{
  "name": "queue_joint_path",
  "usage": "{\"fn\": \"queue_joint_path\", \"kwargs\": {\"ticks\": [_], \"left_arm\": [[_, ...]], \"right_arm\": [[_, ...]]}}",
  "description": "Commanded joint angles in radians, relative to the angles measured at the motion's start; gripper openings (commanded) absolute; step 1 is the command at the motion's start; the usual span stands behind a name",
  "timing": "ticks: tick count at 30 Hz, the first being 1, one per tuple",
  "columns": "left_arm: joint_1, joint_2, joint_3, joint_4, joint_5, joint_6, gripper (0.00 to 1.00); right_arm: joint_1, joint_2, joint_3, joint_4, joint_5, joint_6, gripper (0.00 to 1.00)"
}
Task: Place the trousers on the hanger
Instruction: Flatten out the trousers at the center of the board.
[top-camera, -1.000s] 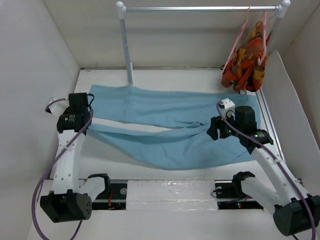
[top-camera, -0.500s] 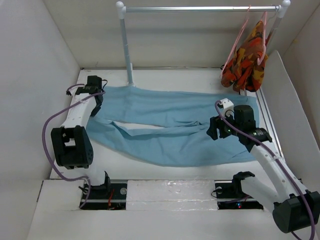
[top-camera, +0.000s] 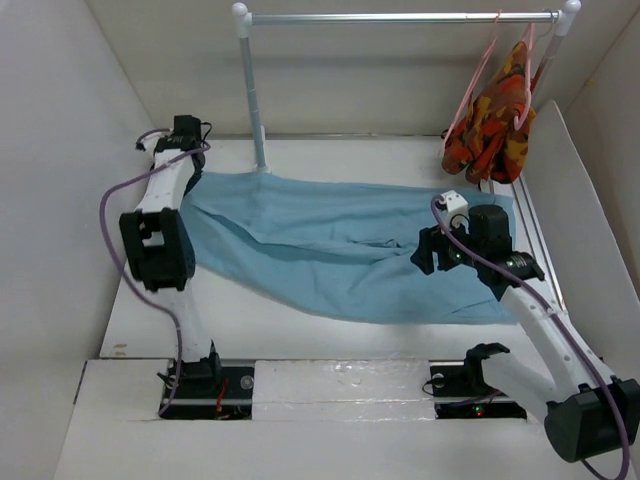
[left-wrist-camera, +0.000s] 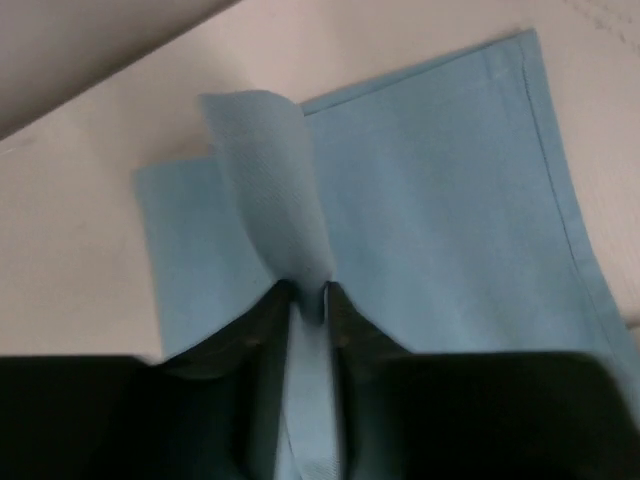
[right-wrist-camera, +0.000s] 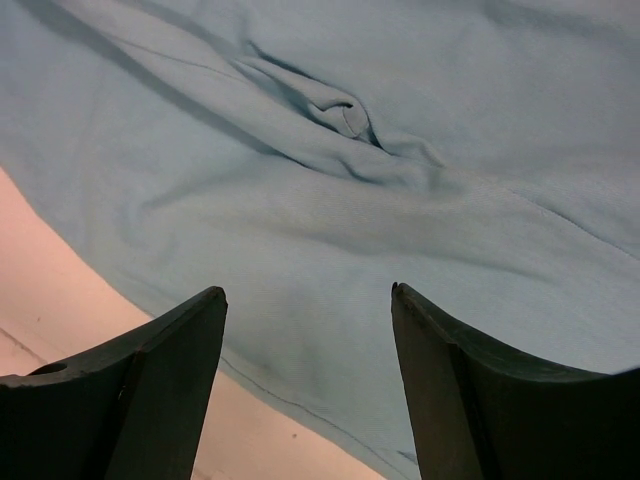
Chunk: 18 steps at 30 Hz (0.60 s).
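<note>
The light blue trousers (top-camera: 340, 250) lie spread across the table, legs pointing left. My left gripper (top-camera: 191, 180) is at the far left, shut on a pinched fold of a leg end; the left wrist view shows the cloth (left-wrist-camera: 430, 200) standing up between the closed fingers of that gripper (left-wrist-camera: 308, 295). My right gripper (top-camera: 432, 255) hovers open and empty over the waist part, with cloth (right-wrist-camera: 350, 180) below the gripper (right-wrist-camera: 308, 292). Thin pink hangers (top-camera: 474, 85) hang at the right end of the rail; I cannot tell an empty one from the one under the patterned garment.
A metal rail (top-camera: 400, 17) on a white post (top-camera: 255, 100) spans the back. The orange-red patterned garment (top-camera: 492, 125) hangs at its right end. White walls close in the left, back and right sides. Bare table (top-camera: 260, 330) lies in front of the trousers.
My left arm has swung from the near left to the far left corner, carrying the leg end back so the near leg now lies over the far one. The right gripper has barely moved.
</note>
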Motion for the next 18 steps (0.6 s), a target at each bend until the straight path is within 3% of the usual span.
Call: {"fn": "queue_joint_path", "kwargs": {"ticks": [1, 4, 5, 8, 9, 10, 12, 13, 14, 15, 18], "left_arm": [[-0.020, 0.189, 0.266, -0.062, 0.017, 0.061, 0.24], [-0.066, 0.262, 0.410, -0.078, 0.097, 0.139, 0.48], [-0.075, 0.219, 0.398, -0.033, 0.105, 0.147, 0.66], [-0.075, 0.051, 0.226, 0.091, 0.136, 0.157, 0.85], [-0.018, -0.044, 0.049, 0.129, 0.117, 0.109, 0.85], [-0.017, -0.098, 0.048, 0.130, 0.117, 0.109, 0.85], [0.083, -0.197, -0.172, 0.214, 0.139, 0.089, 0.74], [0.125, -0.281, -0.245, 0.255, 0.184, 0.063, 0.58], [0.168, -0.315, -0.388, 0.287, 0.224, 0.060, 0.46], [0.261, -0.346, -0.446, 0.315, 0.269, 0.060, 0.37], [0.381, -0.401, -0.629, 0.412, 0.427, 0.075, 0.42]], "right_arm": [[0.020, -0.012, 0.071, 0.013, -0.018, 0.002, 0.73], [0.064, -0.020, 0.067, 0.006, 0.005, 0.009, 0.73], [0.075, -0.021, 0.059, 0.011, 0.011, 0.023, 0.74], [0.124, -0.024, 0.030, 0.031, 0.014, 0.046, 0.74], [0.159, -0.024, 0.015, 0.032, 0.022, 0.051, 0.69], [0.159, -0.029, 0.015, 0.032, 0.027, 0.051, 0.69], [0.169, -0.040, 0.009, 0.028, 0.039, 0.051, 0.57], [0.178, -0.053, 0.007, 0.028, 0.045, 0.051, 0.21], [0.178, -0.061, 0.007, 0.025, 0.047, 0.049, 0.04], [0.178, -0.067, 0.007, 0.014, 0.050, 0.049, 0.00], [0.187, -0.083, 0.010, -0.017, 0.045, 0.031, 0.00]]}}
